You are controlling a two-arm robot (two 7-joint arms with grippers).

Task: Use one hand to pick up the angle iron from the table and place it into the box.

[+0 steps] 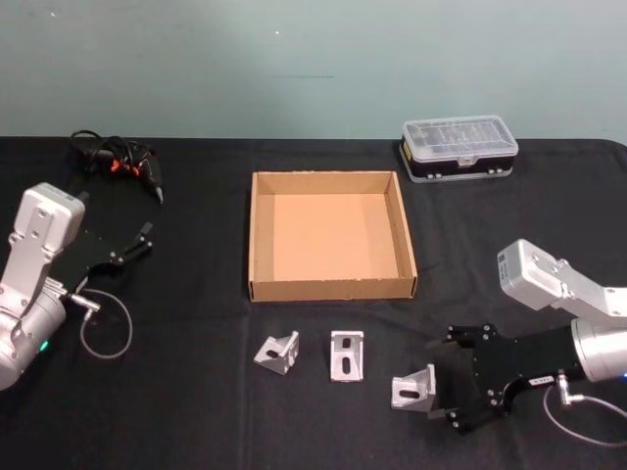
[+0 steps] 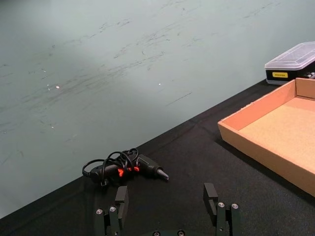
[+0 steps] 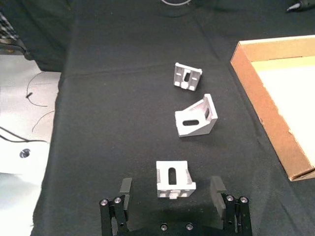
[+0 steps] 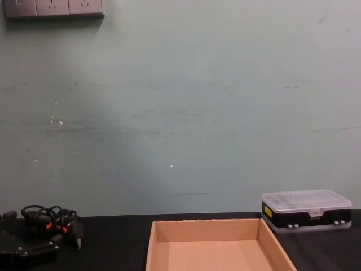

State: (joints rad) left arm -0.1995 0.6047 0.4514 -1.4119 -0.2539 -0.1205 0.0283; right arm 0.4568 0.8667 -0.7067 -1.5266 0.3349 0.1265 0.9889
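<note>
A pale green wall (image 4: 180, 113) runs behind the black table (image 1: 196, 411), scuffed and streaked with faint scratches. A row of wall sockets (image 4: 53, 8) sits high on the left. Beyond the table's edge lies a whitish floor (image 3: 19, 123) with thin dark cables (image 3: 37, 98).

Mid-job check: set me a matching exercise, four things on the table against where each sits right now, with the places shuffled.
Things
1. shallow tan cardboard box
2. small black plastic case with clear lid
3. black corded tool with orange marks
4. rightmost silver metal angle iron

Places
A. far left corner of the black tabletop
B. just ahead of the right gripper, jaws open
C. far right, near the wall
D. centre, empty

Pairs: 1-D, 2-C, 3-A, 4-B.
The left gripper sits at the left, jaws open.
</note>
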